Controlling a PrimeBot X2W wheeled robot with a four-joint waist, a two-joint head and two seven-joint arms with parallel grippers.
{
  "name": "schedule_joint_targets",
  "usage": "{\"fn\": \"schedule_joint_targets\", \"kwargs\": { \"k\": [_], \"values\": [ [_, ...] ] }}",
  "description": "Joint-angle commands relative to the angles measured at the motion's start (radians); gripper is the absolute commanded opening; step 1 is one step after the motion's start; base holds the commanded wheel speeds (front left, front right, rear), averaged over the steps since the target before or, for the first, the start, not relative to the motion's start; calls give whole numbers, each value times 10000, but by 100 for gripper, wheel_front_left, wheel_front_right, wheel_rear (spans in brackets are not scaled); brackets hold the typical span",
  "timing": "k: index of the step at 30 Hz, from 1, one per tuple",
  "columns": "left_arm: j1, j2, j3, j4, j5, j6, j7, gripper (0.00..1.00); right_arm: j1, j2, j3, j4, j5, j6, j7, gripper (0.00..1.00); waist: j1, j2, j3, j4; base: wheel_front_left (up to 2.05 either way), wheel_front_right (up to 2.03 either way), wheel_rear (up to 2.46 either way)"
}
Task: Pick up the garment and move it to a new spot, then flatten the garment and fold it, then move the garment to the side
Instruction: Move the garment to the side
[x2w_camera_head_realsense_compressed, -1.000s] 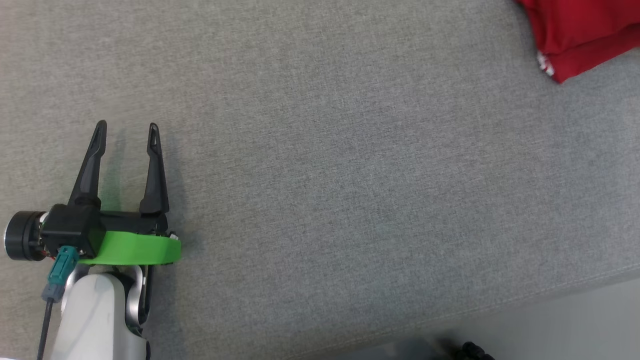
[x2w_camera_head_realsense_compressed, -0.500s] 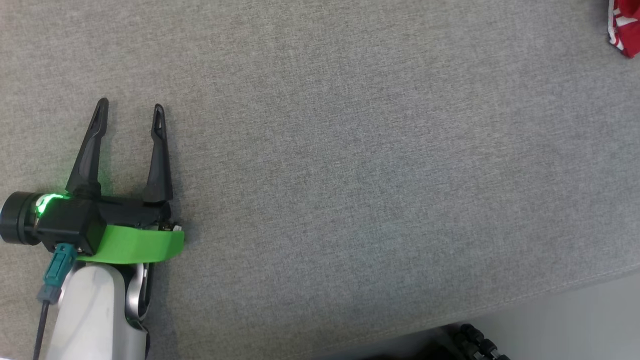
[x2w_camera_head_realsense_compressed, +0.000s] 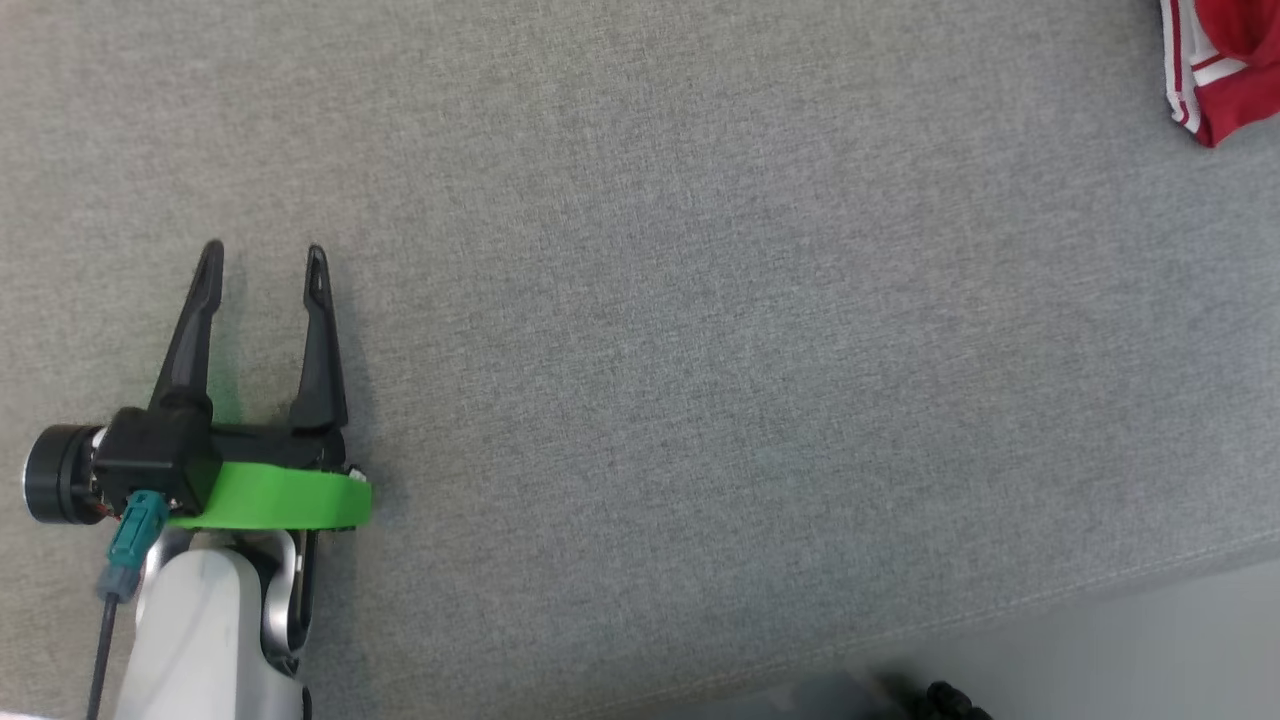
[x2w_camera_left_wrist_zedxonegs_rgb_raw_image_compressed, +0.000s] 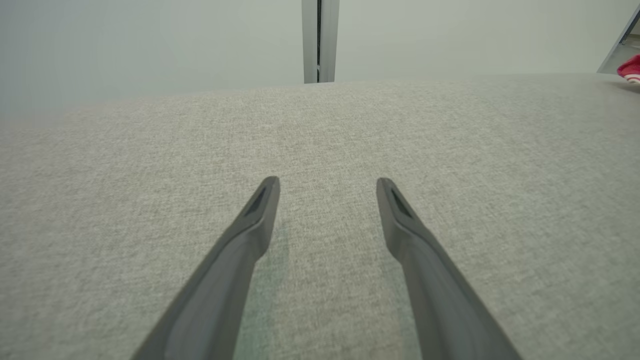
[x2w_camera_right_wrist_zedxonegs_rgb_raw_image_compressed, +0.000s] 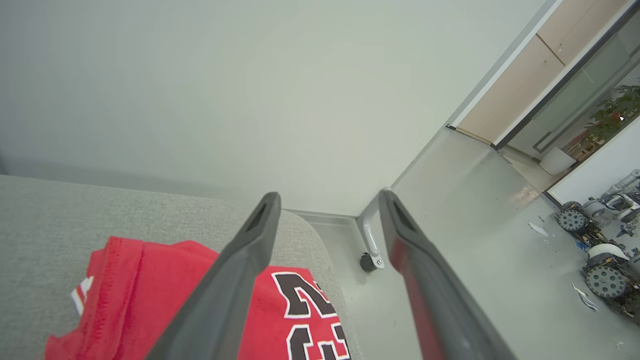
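The red garment (x2w_camera_head_realsense_compressed: 1225, 70) with white trim lies at the far right of the grey cushioned surface (x2w_camera_head_realsense_compressed: 700, 350), cut off by the head view's top right corner. In the right wrist view the garment (x2w_camera_right_wrist_zedxonegs_rgb_raw_image_compressed: 135, 290) shows black-and-white numbers, and it lies near the surface's rounded end. My right gripper (x2w_camera_right_wrist_zedxonegs_rgb_raw_image_compressed: 328, 195) hovers over it, open, with nothing between its fingers. My left gripper (x2w_camera_head_realsense_compressed: 265, 250) is open and empty at the lower left, far from the garment. In the left wrist view the left gripper (x2w_camera_left_wrist_zedxonegs_rgb_raw_image_compressed: 327, 181) hangs low over bare fabric, and a sliver of the garment (x2w_camera_left_wrist_zedxonegs_rgb_raw_image_compressed: 631, 70) shows at the far right.
The grey surface's front edge runs along the lower right, with pale floor (x2w_camera_head_realsense_compressed: 1100, 650) beyond it. Past the surface's right end are a caster wheel (x2w_camera_right_wrist_zedxonegs_rgb_raw_image_compressed: 370, 262), open floor and small wheeled machines (x2w_camera_right_wrist_zedxonegs_rgb_raw_image_compressed: 600, 250). A plain wall stands behind the surface.
The right gripper has moved the garment to the right and let go of it, so the garment's visible part at the top right is smaller than at first. The left gripper stays open in the same place.
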Motion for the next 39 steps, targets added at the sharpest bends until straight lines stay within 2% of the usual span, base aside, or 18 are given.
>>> {"fn": "schedule_joint_targets", "kwargs": {
  "k": [1,8,15,20,26,39],
  "values": [
    [254,-30,80,95,-112,89,-20,100,133,157,121,-103,-31,-11,-262,100,-1,0,-747,103,0,0,0],
    [835,-159,344,199,-251,200,-27,100,1110,882,591,-838,510,-11,-922,100,-1,0,-1842,408,0,0,0],
    [1449,-281,581,217,-295,257,-29,100,3047,1703,649,-2161,988,-11,-1092,100,-1,0,-2764,779,0,0,0],
    [1758,-350,687,258,-332,262,-30,100,4647,2244,356,-3452,981,-11,-1094,100,-1,0,-3228,990,0,0,0],
    [2089,-414,787,422,-377,243,-31,100,6555,3032,-478,-4763,996,-9,-1096,100,-1,0,-3848,1173,0,0,0],
    [2528,-520,804,897,-333,102,-31,100,10128,4503,-1181,-6419,627,-9,-1093,100,-1,0,-4902,1593,0,0,0]
  ]
}}
